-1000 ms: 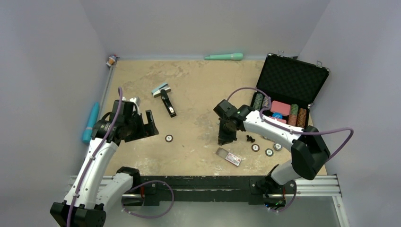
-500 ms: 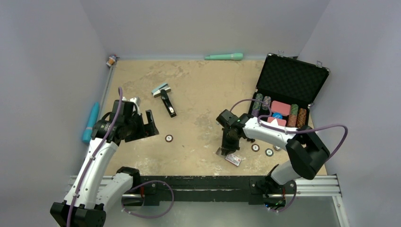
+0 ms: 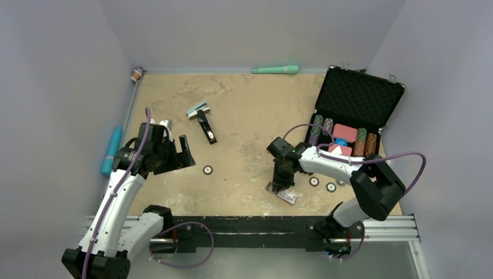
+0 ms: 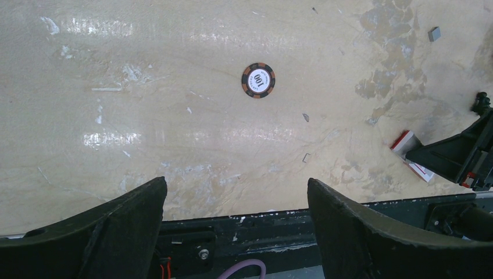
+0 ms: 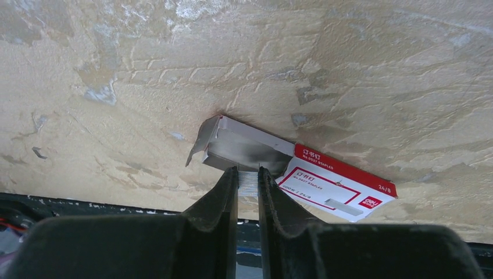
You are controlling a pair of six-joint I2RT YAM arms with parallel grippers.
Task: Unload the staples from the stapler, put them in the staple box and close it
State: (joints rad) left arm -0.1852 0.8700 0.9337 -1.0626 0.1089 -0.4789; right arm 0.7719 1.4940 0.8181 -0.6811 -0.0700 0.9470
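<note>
Grey-walled booth w/ a tan, scuffed surface (image 3: 244, 104). The R hand (image 5: 248, 177) sits low near the front edge, pointing down. Its fingers (image 5: 224, 200) are pressed together on a short silvery strip of staples (image 5: 248, 181), and we see the strip's end poking out between the tips. That end sits right at the open grey end of a red-and-white staple box (image 5: 337, 186) lying flat on the surface w/ its flap up. We can't tell whether the strip touches the box's tray or hangs just over it. In the top view the same box (image 3: 288, 196) lies just beside the hand on the near side. Two dark-rimmed chips (image 3: 314, 181) (image 3: 331, 187) lie a bit further right. Beyond them an open black case (image 3: 357, 99) stands by the right wall, w/ rows of chips in its lower half.

The L hand (image 4: 235, 186) hangs above the surface on the left side, its fingers (image 4: 122, 226) spread wide apart and holding nothing. One brown-rimmed chip (image 4: 258, 80) lies ahead of it, well apart. A tiny grey bit (image 4: 306, 157) lies nearer, too small to identify.

The black stapler (image 3: 206, 128) lies opened out toward the far left-centre, well apart from both hands. A teal tube (image 3: 275, 69) rests along the back wall and a blue one (image 3: 110, 150) along the left edge.
</note>
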